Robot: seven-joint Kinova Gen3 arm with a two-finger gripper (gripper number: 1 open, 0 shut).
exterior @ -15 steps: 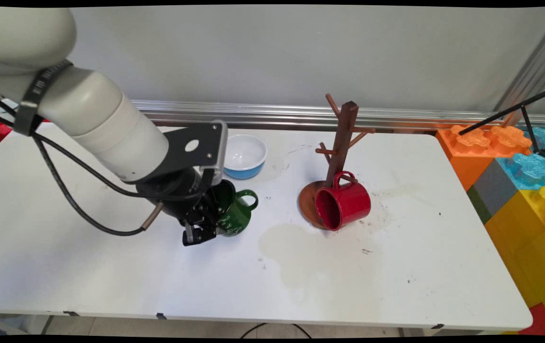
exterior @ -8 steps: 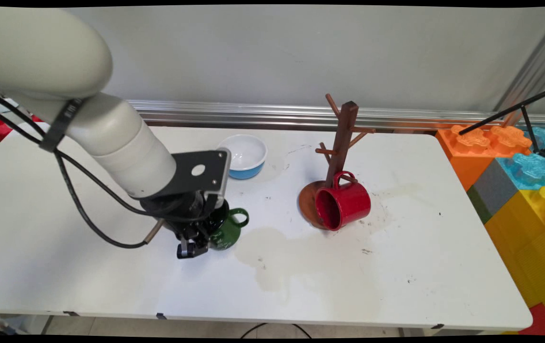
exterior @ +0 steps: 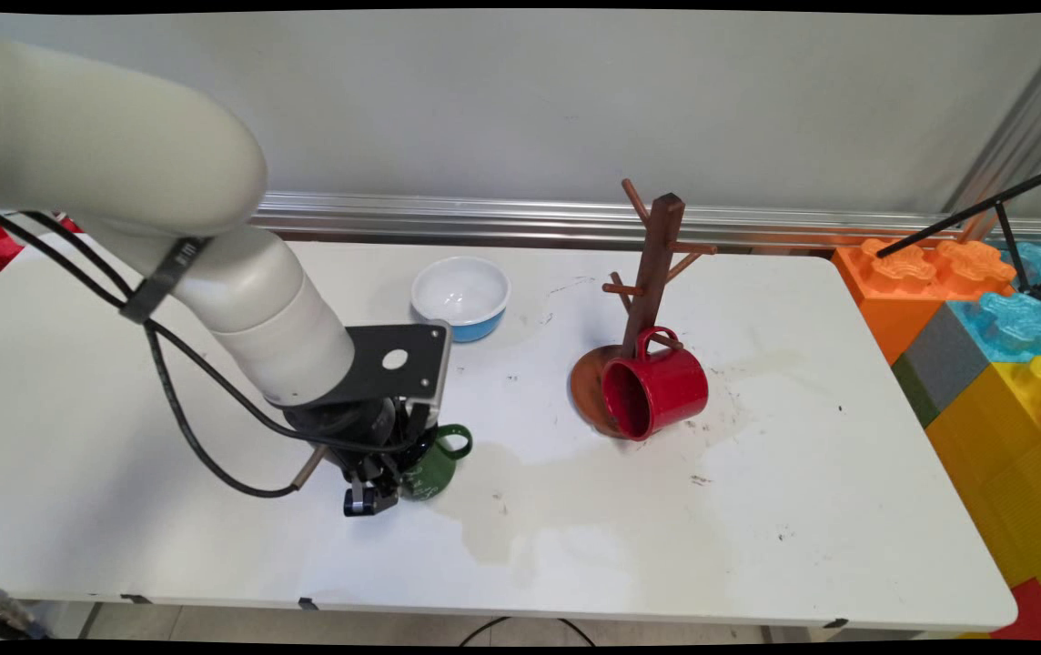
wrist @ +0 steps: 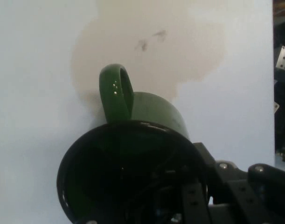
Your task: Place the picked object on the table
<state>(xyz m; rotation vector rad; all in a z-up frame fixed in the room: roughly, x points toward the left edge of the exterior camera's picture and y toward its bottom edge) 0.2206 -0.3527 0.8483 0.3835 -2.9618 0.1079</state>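
Green mug in black claw

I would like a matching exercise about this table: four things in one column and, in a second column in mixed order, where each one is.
Things:
1. green mug
2. red mug
3. bowl
4. toy blocks

Places:
A. beyond the table's right end
B. hanging by its handle from a low peg of the wooden mug tree
C. on the far side of the table, white inside, blue outside
D. in the gripper, one finger inside its rim

Pairs: 1-D, 2-B, 3-C, 4-A
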